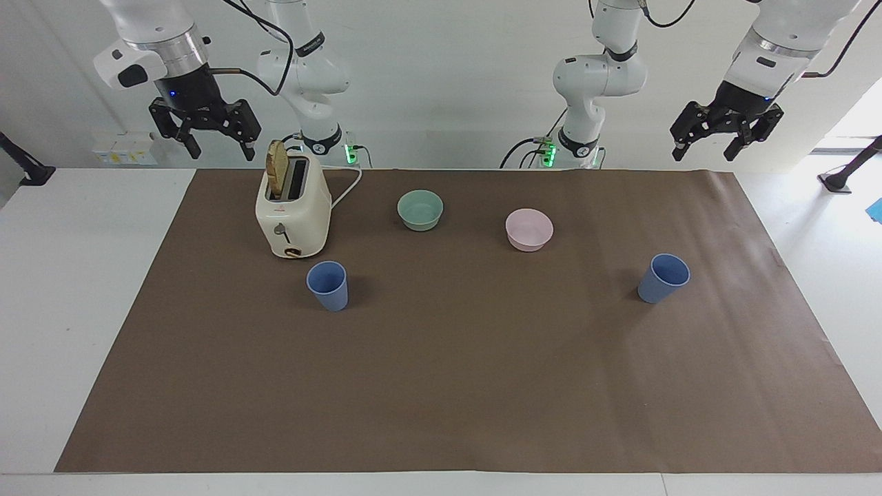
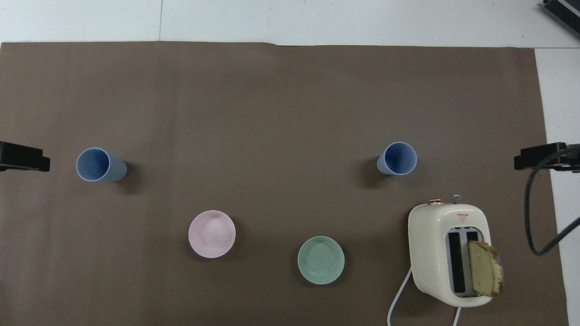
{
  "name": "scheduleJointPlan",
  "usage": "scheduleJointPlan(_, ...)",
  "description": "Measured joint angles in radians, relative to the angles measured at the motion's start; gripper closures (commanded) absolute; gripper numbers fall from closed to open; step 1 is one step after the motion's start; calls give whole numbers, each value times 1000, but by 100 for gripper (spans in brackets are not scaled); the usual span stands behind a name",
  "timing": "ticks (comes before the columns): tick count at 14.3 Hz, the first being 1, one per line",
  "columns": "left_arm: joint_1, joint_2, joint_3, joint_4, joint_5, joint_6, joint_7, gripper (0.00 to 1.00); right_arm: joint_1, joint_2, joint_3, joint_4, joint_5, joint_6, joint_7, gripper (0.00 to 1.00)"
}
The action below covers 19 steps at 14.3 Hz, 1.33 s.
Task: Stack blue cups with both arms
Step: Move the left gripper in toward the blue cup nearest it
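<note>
Two blue cups stand upright and apart on the brown mat (image 1: 441,372). One blue cup (image 1: 328,285) stands toward the right arm's end, a little farther from the robots than the toaster; it also shows in the overhead view (image 2: 398,158). The other blue cup (image 1: 663,277) stands toward the left arm's end, and also shows in the overhead view (image 2: 99,165). My right gripper (image 1: 222,153) hangs open and empty, high up beside the toaster. My left gripper (image 1: 704,153) hangs open and empty, high over the mat's left end. Both arms wait.
A cream toaster (image 1: 293,210) with a bread slice (image 1: 278,167) in one slot stands near the right arm. A mint-green bowl (image 1: 420,209) and a pink bowl (image 1: 529,229) sit between the cups, nearer to the robots. The toaster's white cord (image 1: 348,189) runs toward the robots.
</note>
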Motion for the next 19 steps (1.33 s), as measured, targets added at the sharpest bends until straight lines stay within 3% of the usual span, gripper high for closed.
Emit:
scheduleJointPlan(13, 8, 1, 2, -8, 0, 45, -2, 0, 0, 0, 0, 0, 0, 0, 0, 0)
scheduleJointPlan(19, 101, 31, 8, -160, 0, 238, -2, 0, 0, 0, 0, 0, 0, 0, 0, 0)
